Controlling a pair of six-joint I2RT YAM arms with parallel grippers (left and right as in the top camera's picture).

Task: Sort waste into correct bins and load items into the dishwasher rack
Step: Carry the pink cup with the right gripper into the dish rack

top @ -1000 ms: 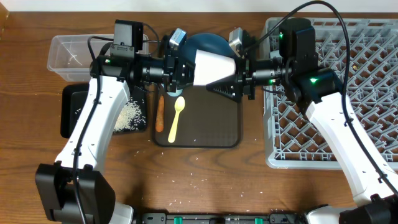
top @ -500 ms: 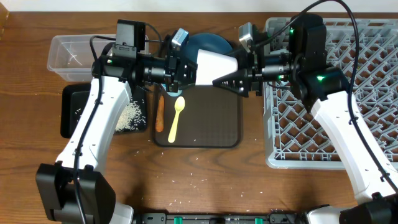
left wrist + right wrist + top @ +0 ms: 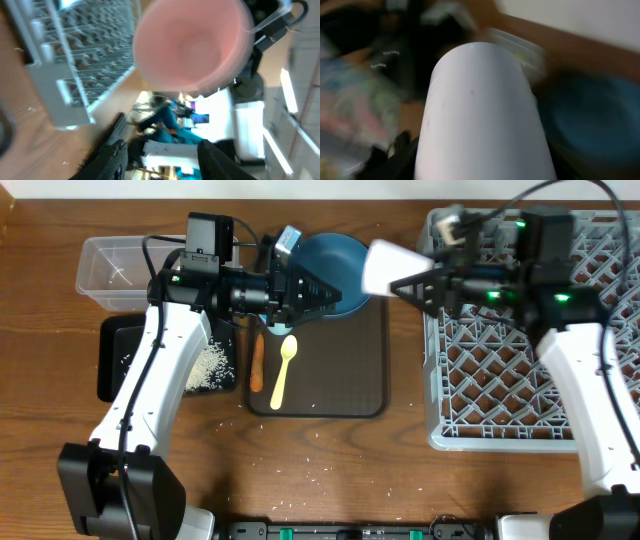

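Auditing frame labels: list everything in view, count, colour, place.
rack: 1, grey, right side
brown tray: 1, dark brown, centre
plate: 1, dark blue, brown tray's far end
pinkish-white cup: 1, gripped, between plate and rack
spoon: 1, pale yellow, on brown tray
sausage stick: 1, orange-brown, brown tray's left edge
black tray: 1, left of brown tray
rice: white pile in black tray, loose grains on table
clear tub: 1, far left
left claw: open, over plate
right claw: shut on pinkish-white cup
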